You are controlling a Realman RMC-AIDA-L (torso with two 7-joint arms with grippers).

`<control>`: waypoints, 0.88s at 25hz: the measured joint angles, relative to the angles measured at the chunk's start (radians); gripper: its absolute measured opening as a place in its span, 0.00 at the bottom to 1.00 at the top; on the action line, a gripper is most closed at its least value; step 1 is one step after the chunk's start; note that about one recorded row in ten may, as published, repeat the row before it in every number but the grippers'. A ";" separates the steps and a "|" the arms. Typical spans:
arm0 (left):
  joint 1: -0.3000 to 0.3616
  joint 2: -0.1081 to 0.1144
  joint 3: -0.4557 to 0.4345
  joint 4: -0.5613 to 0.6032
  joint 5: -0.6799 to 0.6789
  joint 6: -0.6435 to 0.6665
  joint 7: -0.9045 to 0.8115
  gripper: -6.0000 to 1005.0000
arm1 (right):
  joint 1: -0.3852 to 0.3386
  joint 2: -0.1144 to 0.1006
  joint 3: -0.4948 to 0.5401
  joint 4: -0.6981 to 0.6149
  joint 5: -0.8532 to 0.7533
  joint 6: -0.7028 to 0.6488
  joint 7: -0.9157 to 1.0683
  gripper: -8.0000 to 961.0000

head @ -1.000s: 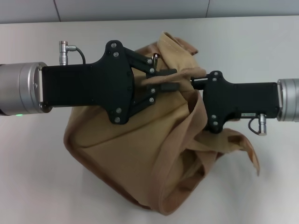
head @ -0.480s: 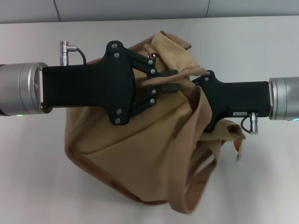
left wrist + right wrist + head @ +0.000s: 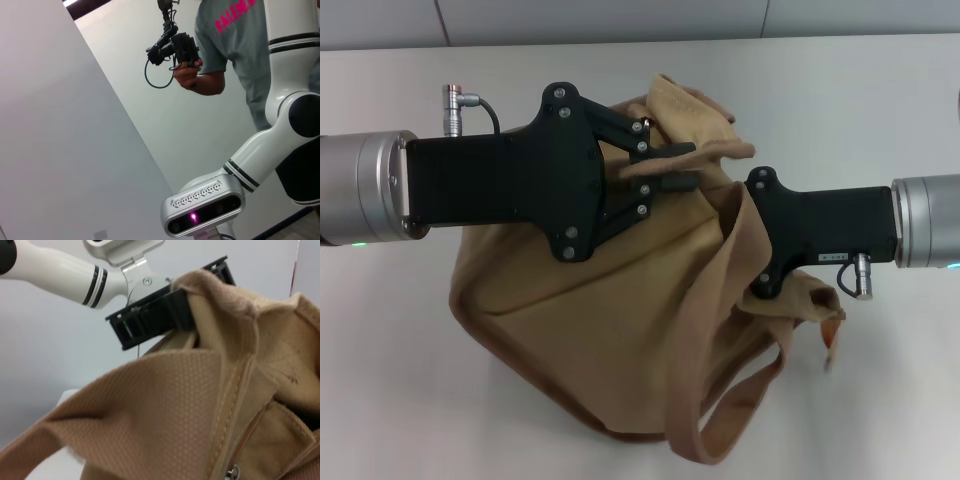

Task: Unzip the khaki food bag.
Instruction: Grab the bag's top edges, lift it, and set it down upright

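The khaki food bag (image 3: 620, 300) hangs crumpled between my two arms in the head view, over the white table (image 3: 880, 90). My left gripper (image 3: 672, 168) reaches in from the left and is shut on a fold of tan fabric at the bag's top. My right gripper (image 3: 752, 192) reaches in from the right, with its tip buried under the bag's draped cloth. A webbing handle loop (image 3: 740, 410) dangles at the lower right. The right wrist view shows the bag's cloth (image 3: 165, 395) close up, a small metal piece (image 3: 232, 472) by a seam, and the left gripper's black fingers (image 3: 150, 315) behind it.
The left wrist view shows no bag, only a wall, my white robot body (image 3: 280, 120) and a person (image 3: 225, 40) holding a hand device. A grey wall edge (image 3: 620, 20) runs along the table's far side.
My right gripper has moved nearer and slightly left, dragging the bag's right side with it. The handle loop has dropped out below the bag. My left gripper has stayed almost still.
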 joint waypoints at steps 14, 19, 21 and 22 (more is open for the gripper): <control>0.000 0.000 -0.027 -0.049 -0.050 -0.004 0.050 0.09 | -0.085 -0.003 0.170 -0.074 -0.131 -0.203 -0.001 0.05; -0.002 -0.001 -0.027 -0.050 -0.051 -0.012 0.050 0.09 | -0.110 -0.003 0.252 -0.096 -0.219 -0.288 0.000 0.06; -0.002 -0.001 -0.028 -0.050 -0.052 -0.015 0.050 0.09 | -0.125 -0.003 0.292 -0.100 -0.250 -0.319 0.000 0.07; -0.002 -0.001 -0.028 -0.050 -0.052 -0.015 0.050 0.09 | -0.133 -0.003 0.313 -0.100 -0.262 -0.338 -0.002 0.07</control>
